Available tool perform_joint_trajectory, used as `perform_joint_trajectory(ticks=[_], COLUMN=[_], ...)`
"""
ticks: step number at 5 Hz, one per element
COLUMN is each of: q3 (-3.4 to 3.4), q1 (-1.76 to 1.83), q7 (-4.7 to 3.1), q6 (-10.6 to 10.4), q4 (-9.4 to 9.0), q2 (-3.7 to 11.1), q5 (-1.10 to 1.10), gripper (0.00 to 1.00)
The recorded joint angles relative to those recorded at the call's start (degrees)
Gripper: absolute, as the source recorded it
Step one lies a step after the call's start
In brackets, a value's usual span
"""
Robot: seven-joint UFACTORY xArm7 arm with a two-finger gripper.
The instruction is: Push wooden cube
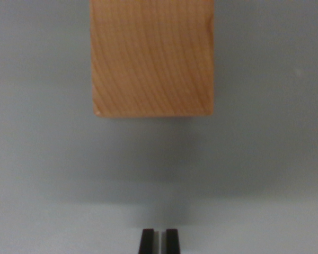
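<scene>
A light wooden cube point(152, 55) with visible grain fills the upper middle of the wrist view, its top cut off by the frame edge. It rests on a plain grey surface point(47, 159). My gripper point(159, 241) shows at the bottom centre as two black fingertips point(147, 242) standing almost together, with only a thin slit between them and nothing held. The tips are apart from the cube, with a wide strip of bare grey surface between them and the cube's near edge.
The grey surface stretches to both sides of the cube and down to the bottom of the view. A soft shadow lies below the cube's near edge.
</scene>
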Motion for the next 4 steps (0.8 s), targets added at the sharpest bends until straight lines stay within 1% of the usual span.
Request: perform_joint_trajectory(ticks=[1, 2, 3, 4], q3=[0.00, -0.04, -0.04, -0.10], q1=[0.00, -0.02, -0.02, -0.06], q7=[0.00, -0.10, -0.10, -0.25], q6=[0.00, 0.30, 0.30, 0.77], q4=[0.00, 0.86, 0.86, 2.18], q2=[0.00, 0.55, 0.55, 1.40], q5=[0.00, 0.00, 0.00, -0.01], gripper=[1.00, 1.00, 1.00, 1.00])
